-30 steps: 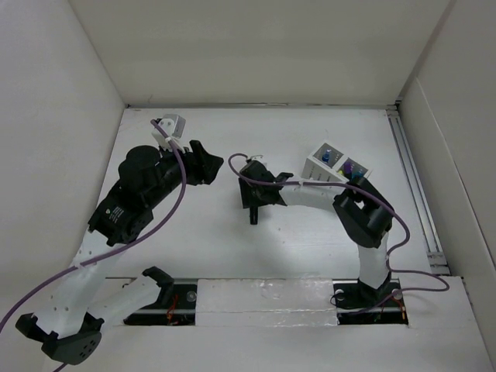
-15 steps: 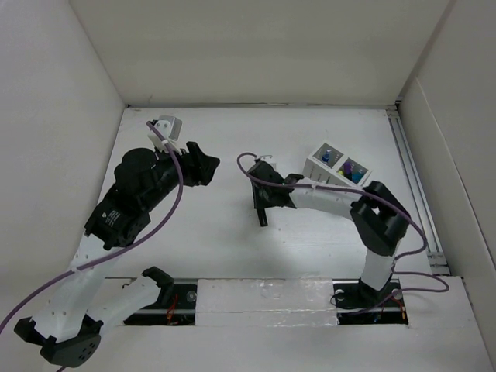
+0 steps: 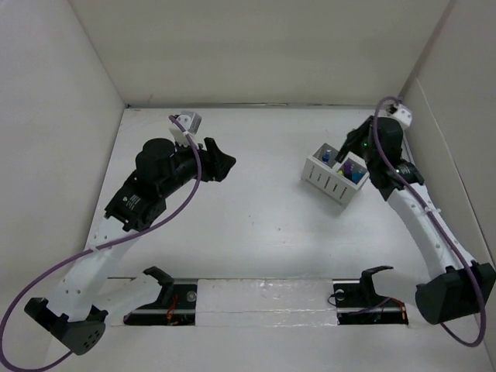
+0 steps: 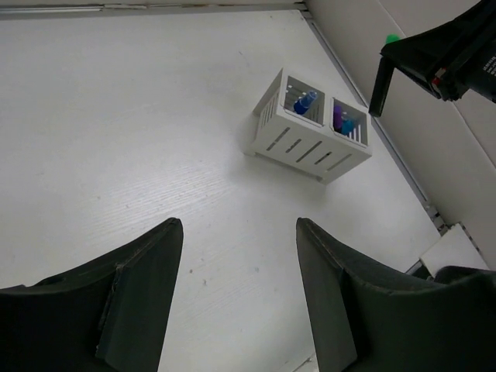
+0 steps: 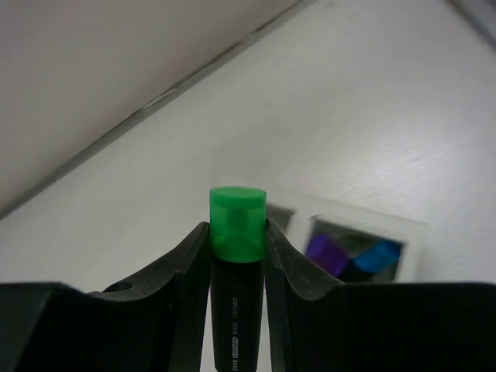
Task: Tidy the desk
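Desk [image 3: 263, 232], white and matte, lies between upright white panels, and both arm bases sit at its 6 o'clock edge. Seen from the desk centre, the left gripper [image 3: 225, 160] is at about 10 o'clock, above the surface. Its jaws stand wide and nothing is between them. At about 2 o'clock stands a white organiser tray [image 3: 328, 180] with slotted walls. One compartment holds a blue item [image 4: 304, 102], and the next holds a purple item [image 4: 339, 116] and a cyan item [image 4: 349, 125]. The right gripper [image 3: 353, 147] hangs at 1 o'clock of the tray, by its far corner. Its fingers are closed on a black marker [image 5: 237, 225], with the green cap at the fingertip end.
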Available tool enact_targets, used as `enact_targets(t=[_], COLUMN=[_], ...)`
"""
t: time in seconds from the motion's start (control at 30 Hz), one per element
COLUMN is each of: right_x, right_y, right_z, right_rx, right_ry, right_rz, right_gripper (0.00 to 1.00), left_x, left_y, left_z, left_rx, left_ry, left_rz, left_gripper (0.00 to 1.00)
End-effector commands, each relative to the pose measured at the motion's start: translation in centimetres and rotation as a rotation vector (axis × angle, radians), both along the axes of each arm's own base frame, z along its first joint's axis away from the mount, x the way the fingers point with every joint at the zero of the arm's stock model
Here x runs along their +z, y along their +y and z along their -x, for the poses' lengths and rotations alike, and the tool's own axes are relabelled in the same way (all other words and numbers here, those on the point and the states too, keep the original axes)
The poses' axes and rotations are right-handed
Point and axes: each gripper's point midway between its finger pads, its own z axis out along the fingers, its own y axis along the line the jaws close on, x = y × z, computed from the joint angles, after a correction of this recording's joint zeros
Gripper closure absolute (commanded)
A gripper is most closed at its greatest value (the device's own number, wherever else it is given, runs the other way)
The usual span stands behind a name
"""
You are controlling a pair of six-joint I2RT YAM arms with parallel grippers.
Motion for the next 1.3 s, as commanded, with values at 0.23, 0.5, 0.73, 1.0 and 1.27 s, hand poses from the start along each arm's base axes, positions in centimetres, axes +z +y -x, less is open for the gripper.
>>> enact_targets(t=[0.23,0.5,0.73,1.0,1.27], right_x=[-3.8,-7.1,-8.6,-10.4,-8.1], right_y=[-11.9,-11.9,-11.2,-10.8,-8.6], right_z=[-1.6,-1.3,-0.7,-0.3,0.3], right_rx=[-0.387,-0.451,-0.472,-0.495,-0.434], right_ry=[0.076,0.172,0.225,0.308,0.249], right_rz=[0.083,0.214,0.29,0.34,0.292], right_gripper=[0.93,0.9,0.87,0.75,0.47], left_x=[1.2,1.2,1.8,1.7,1.7], left_y=[-0.7,0.9,1.5,1.5,1.6], left_z=[0.1,0.9,0.8,0.9,0.8], left_rx=[-0.02,0.032,0.053,0.051,0.057], left_ry=[-0.026,-0.027,-0.037,-0.034,-0.039], left_rz=[0.074,0.07,0.06,0.055,0.055], left_gripper=[0.44,0.44,0.43,0.44,0.43])
